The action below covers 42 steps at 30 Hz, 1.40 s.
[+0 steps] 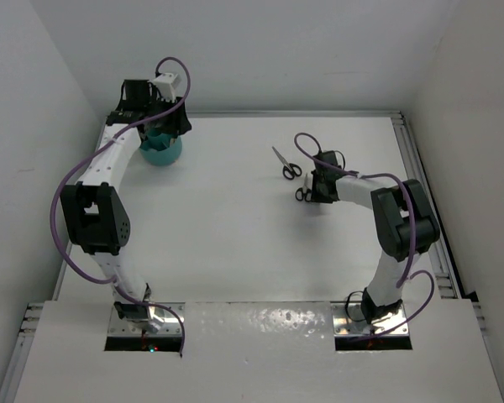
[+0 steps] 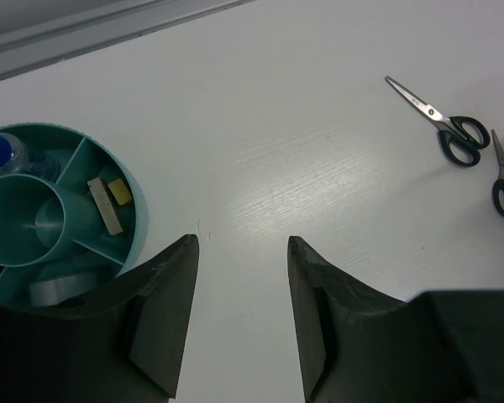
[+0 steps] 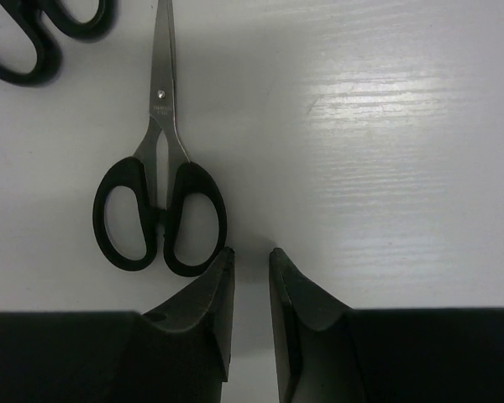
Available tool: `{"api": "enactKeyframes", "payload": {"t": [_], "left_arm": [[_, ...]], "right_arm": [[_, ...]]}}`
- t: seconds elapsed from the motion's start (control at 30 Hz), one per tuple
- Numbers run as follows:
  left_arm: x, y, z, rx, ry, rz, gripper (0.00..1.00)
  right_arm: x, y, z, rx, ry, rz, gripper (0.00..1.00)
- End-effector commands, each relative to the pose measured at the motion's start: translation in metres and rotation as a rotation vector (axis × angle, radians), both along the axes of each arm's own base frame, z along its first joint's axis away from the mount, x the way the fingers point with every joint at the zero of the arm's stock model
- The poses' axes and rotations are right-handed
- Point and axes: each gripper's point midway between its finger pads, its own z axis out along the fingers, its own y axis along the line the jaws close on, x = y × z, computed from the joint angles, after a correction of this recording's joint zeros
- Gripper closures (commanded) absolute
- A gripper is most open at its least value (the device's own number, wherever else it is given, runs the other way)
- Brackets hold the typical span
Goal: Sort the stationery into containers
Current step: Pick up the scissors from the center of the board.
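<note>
The left pincer hovers with its jaws partly apart, holding nothing, just beside the teal organiser at the far left of the worktop. The right pincer, its jaws narrowly apart and gripping nothing, sits just beside one pair of scissors. A second pair lies near.

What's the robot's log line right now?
left gripper open, empty, by organiser | right gripper barely open, empty, by scissors | second scissors unsorted

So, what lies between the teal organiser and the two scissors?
Nothing: the left wrist view shows only bare table between the teal organiser and the first scissors, with the second scissors just beyond. The top view agrees.
</note>
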Motion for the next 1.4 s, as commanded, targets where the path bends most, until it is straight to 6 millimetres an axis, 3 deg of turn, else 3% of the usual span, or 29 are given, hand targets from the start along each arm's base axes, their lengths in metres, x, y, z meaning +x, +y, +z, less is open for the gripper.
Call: {"api": "enactKeyframes", "payload": {"t": [0.0,0.23,0.37,1.03,1.07,1.13,1.23,1.37], "left_arm": [[-0.002,0.002,0.034,-0.014,-0.090,-0.002,0.55],[-0.001,0.001,0.032,-0.024,-0.084,-0.002,0.55],[-0.001,0.001,0.033,-0.028,-0.085,-0.001,0.55],[-0.001,0.000,0.036,-0.026,-0.090,-0.006,0.55],[0.000,0.012,0.036,-0.024,-0.092,0.019,0.55],[0.000,0.013,0.037,-0.021,-0.094,0.020,0.55],[-0.001,0.015,0.038,-0.022,-0.093,0.023,0.55],[-0.002,0.014,0.037,-0.023,-0.090,0.017,0.55]], "right_arm": [[0.012,0.009,0.011,0.036,-0.040,-0.008,0.78],[0.032,0.015,0.055,0.047,-0.169,0.002,0.78],[0.041,0.020,0.066,0.059,-0.199,0.000,0.78],[0.016,0.016,-0.007,0.011,0.045,-0.040,0.78],[0.015,0.013,-0.010,-0.001,0.054,-0.047,0.78],[0.012,0.011,-0.014,-0.011,0.068,-0.058,0.82],[0.011,0.008,-0.015,-0.019,0.068,-0.072,0.98],[0.011,0.012,-0.009,0.023,0.043,-0.065,1.00]]}}
